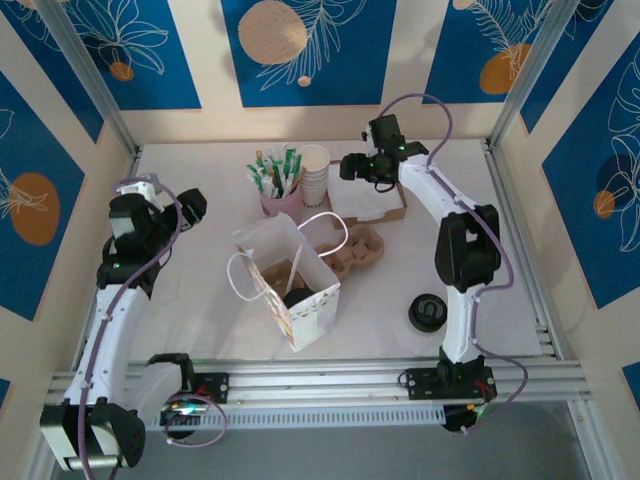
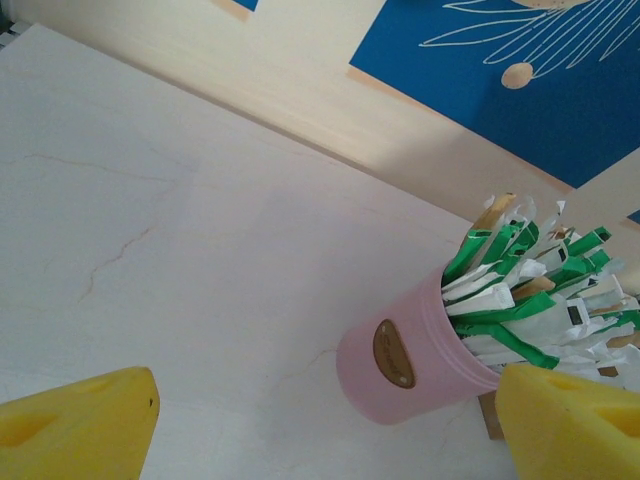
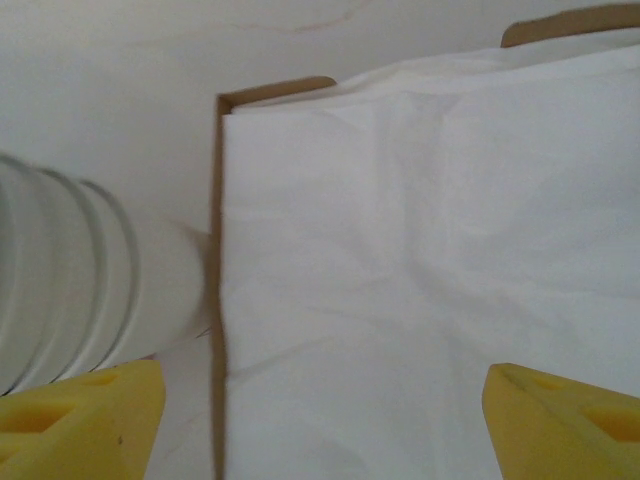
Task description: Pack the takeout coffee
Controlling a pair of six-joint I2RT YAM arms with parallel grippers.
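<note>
Both pincers are gaping wide, holding nothing. The right pincer (image 1: pixel 350 167) is hovering over white napkins (image 3: pixel 420 260); the left pincer (image 1: pixel 191 205) is facing the pink stirrer cup (image 2: pixel 400 365). The takeout coffee (image 1: pixel 296 296) is sitting lid-up inside the paper bag (image 1: pixel 312 318), desk-centre, nearward of both, neither clearly closer.

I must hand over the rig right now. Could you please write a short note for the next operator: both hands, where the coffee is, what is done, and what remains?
The left hand is open and empty, above the table near the pink cup of packets.
The right hand is open and empty, above the white napkins, beside the stack of white cups.
The takeout coffee: a dark round top shows inside the open paper bag; it seems to be the lidded cup, so packing looks done.
A loose black lid lies near the right arm's base.
Left to do: probably add a napkin, and check that the cup stands upright.
</note>
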